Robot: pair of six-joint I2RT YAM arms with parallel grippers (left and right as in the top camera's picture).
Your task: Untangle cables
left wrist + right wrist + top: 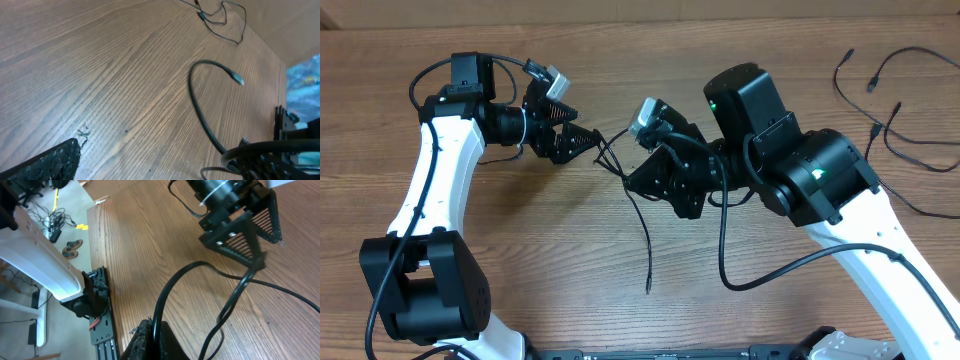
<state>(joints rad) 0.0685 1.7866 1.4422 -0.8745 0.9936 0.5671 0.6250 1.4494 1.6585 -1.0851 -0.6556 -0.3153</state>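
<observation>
My right gripper (pixel 629 183) is shut on a thin black cable (pixel 643 232) near the table's middle; its fingers (pixel 150 340) pinch the cord (pixel 167 292) at the bottom of the right wrist view. One end of that cable trails toward the front edge. From the grip it loops up to a small tangle (pixel 610 155) beside my left gripper (pixel 580 127), which stands open with nothing between its fingers. In the left wrist view a black cable (pixel 199 107) with a silver-tipped plug (pixel 239 79) arcs over the wood beyond my left gripper (pixel 160 155). In the right wrist view the cord passes the tip of the left gripper (pixel 247 232).
More thin black cables (pixel 895 130) lie spread at the back right, also seen far off in the left wrist view (pixel 225 20). A thick black arm wire (pixel 724 250) hangs in a loop under the right arm. A metal mounting rail (pixel 102 325) runs along the table's edge.
</observation>
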